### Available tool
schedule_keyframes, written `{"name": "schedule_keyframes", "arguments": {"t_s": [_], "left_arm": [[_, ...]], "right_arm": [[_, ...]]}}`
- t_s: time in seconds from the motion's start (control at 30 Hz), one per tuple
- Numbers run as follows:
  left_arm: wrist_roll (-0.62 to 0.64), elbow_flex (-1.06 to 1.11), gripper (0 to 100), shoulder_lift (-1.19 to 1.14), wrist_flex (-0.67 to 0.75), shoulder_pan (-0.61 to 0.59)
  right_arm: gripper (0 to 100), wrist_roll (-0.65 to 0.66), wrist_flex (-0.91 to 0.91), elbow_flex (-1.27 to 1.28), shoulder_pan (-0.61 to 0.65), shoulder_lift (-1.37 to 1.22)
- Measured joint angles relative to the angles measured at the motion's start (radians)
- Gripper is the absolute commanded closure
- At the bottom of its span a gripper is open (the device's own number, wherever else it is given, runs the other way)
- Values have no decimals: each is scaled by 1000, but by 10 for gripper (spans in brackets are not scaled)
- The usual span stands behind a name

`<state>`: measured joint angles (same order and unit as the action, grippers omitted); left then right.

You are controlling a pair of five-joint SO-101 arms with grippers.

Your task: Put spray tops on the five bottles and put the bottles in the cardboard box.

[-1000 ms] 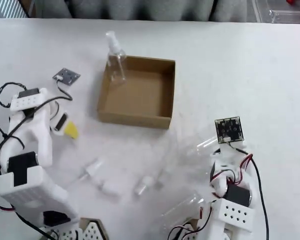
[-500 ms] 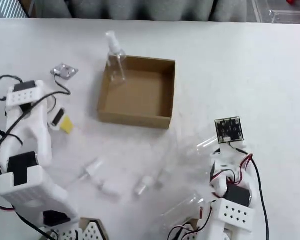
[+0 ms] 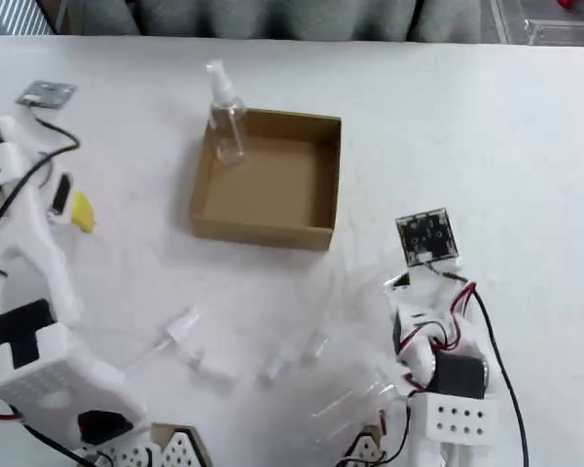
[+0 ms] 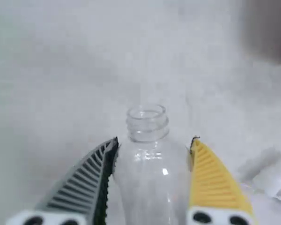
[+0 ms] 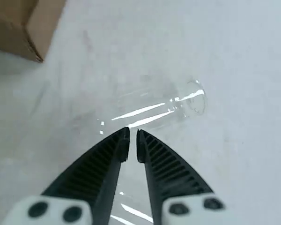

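White desk [image 3: 487, 117]: at the high view's left edge your left tool [image 4: 153, 140] pinches an uncapped bottle [image 4: 147, 124]; your right tool [image 5: 132, 136] hangs pressed together over a lying bottle [image 5: 154, 110]. Keep that neck upright for a spray top [image 3: 180, 326], lower centre.

I'm working over a white table [image 3: 506, 126]; grey folds [image 3: 273, 15] run along the frame's top edge, slats [image 3: 10, 15] upper left, a clear bin [image 3: 550, 29] upper right.

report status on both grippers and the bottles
Left gripper jaws shut on an uncapped bottle, upright. Right gripper jaws shut, empty, at a lying bottle. One capped bottle stands in the cardboard box. Spray tops loose between the arms.
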<state>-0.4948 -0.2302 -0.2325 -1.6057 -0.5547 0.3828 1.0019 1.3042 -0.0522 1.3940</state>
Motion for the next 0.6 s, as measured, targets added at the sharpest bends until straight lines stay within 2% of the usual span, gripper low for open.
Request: {"name": "schedule_keyframes", "arguments": {"t_s": [0.17, 0.4, 0.6], "left_arm": [[0, -98, 980, 0, -32, -146], [-31, -135, 980, 0, -48, -282], [-78, -135, 980, 0, -48, -338]], "right_arm": [[981, -2, 77, -180, 212, 2], [981, -14, 89, -213, 589, 2], [981, -173, 21, -215, 833, -44]]}}
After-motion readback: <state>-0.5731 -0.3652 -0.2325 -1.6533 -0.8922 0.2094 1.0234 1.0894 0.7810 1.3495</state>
